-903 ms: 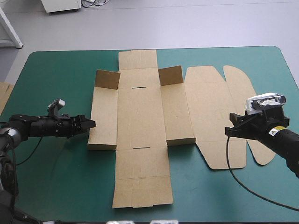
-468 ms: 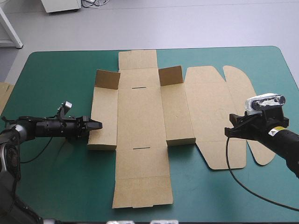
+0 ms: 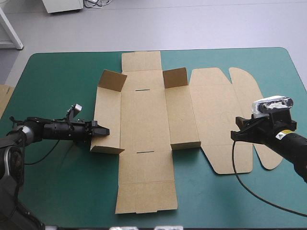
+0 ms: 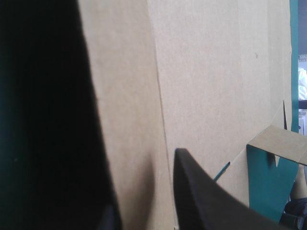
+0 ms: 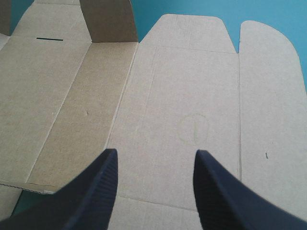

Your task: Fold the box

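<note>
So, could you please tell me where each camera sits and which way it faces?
High view: above and behind the robot, facing forward and down at the box on the table; left claw and right claw show.
Left wrist view: on that wrist, facing across the box; its claw shows.
Right wrist view: on that wrist, facing over the box's right panels; its open claw shows.
All share the box.

Open teal-green cover (image 3: 62,191) surrounds the box (image 3: 144,120), whose upright flaps (image 3: 175,77) obstruct.
</note>
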### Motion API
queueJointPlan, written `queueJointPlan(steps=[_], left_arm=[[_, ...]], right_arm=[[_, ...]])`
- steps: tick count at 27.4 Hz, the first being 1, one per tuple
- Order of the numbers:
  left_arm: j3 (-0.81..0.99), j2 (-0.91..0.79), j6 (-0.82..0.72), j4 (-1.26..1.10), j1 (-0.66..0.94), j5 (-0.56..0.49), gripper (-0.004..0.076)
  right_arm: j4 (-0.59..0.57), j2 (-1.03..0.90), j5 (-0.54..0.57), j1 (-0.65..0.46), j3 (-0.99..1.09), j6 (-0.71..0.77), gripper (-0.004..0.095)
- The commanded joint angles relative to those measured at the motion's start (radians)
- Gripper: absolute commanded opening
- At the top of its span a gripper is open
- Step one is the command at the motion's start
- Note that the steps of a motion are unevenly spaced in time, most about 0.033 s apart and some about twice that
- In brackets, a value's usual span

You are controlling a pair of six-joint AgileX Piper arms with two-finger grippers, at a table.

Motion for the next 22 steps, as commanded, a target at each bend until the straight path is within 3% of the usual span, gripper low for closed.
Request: queueJointPlan(steps=[1, 2, 9, 22], left_arm=[[-0.006, -0.022, 0.012, -0.036, -0.009, -0.036, 0.0026], [-0.006, -0.022, 0.031, -0.06, -0.009, -0.04, -0.0006], [-0.037, -0.026, 0.079, -0.168, -0.017, -0.052, -0.001], [-0.453, -0.05, -0.14, 0.24, -0.22, -0.048, -0.001]], right_arm=[[0.02, -0.004, -0.051, -0.005, -0.036, -0.001, 0.047], [0.02, -0.004, -0.051, -0.005, -0.036, -0.001, 0.047], [0.02, -0.004, -0.053, -0.005, -0.036, -0.001, 0.047], [-0.059, -0.004, -0.071, -0.005, -0.107, -0.013, 0.047]])
